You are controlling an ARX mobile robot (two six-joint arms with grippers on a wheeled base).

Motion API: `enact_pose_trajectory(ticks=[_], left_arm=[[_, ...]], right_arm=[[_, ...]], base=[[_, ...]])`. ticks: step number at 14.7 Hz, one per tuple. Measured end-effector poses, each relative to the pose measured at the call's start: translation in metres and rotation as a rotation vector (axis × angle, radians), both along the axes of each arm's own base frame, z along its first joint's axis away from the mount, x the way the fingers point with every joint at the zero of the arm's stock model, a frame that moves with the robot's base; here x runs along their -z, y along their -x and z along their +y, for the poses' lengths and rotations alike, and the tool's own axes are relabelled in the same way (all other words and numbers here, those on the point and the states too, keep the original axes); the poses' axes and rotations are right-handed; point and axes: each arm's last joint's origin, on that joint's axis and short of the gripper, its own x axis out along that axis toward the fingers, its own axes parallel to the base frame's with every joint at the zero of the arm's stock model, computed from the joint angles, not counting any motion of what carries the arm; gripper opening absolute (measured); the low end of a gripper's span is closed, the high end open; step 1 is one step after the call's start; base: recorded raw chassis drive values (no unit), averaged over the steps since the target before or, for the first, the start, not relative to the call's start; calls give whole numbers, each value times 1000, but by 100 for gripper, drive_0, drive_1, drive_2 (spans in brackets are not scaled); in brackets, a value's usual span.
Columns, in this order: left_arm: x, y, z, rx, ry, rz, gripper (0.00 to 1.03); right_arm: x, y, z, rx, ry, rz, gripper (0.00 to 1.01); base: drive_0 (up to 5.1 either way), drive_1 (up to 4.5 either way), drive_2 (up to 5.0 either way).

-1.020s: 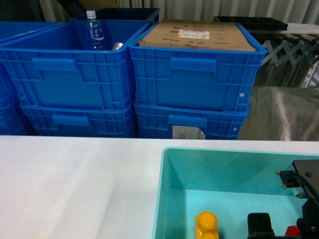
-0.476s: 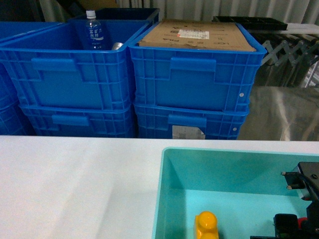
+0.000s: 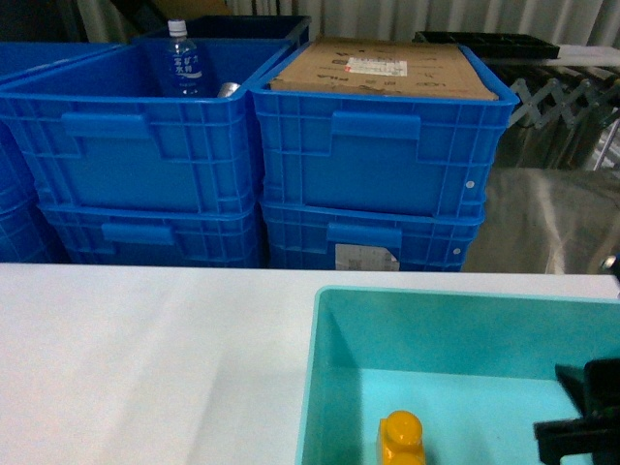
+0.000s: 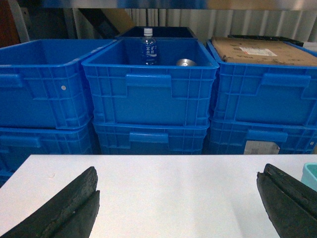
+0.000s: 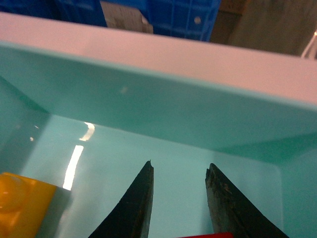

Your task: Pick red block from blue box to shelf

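Moved: right gripper (image 5: 179,198) went higher and more to the right inside the blue box (image 3: 334,387) than a second before; in the head view only its black edge showed at the bottom right corner.
Right gripper fingers: a narrow gap between the two black tips, the red block clamped between them.
Red block (image 5: 208,235): only a thin red strip showed at the bottom edge of the right wrist view, between the fingers, down in the box.
Yellow block (image 3: 401,438): on the box floor, well to the left of the gripper.
Left gripper (image 4: 178,208): spread wide over the white table (image 4: 173,188), holding nothing.
Behind the table: stacked dark blue crates (image 3: 378,155), one with a water bottle (image 3: 183,58), one with a cardboard sheet (image 3: 387,70) on top.
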Motion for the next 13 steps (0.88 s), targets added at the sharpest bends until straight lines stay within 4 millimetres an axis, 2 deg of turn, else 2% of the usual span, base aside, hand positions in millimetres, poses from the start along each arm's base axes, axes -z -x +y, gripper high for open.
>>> enact_pose_trajectory(ticks=[3, 4, 5, 6, 7, 9, 11, 13], left_arm=[[0, 0, 0, 0, 0, 0, 98], [0, 0, 0, 0, 0, 0, 98], [0, 0, 0, 0, 0, 0, 98], [0, 0, 0, 0, 0, 0, 98], [0, 0, 0, 0, 0, 0, 98], [0, 0, 0, 0, 0, 0, 98], [0, 0, 0, 0, 0, 0, 98], [0, 0, 0, 0, 0, 0, 98]], right_arm=[[-66, 4, -24, -85, -8, -168, 27], [-113, 14, -61, 35, 96, -522, 27], [-106, 38, -92, 183, 156, -629, 27], [-109, 59, -90, 156, 115, -670, 27], [-108, 70, -89, 161, 108, -670, 27], [-106, 79, -87, 186, 85, -664, 27], [-85, 90, -79, 191, 7, -516, 27], [-76, 92, -77, 189, -16, -456, 27]], base=[[0, 0, 0], [0, 0, 0], [0, 0, 0], [0, 0, 0], [0, 0, 0], [0, 0, 0], [0, 0, 0], [0, 0, 0]])
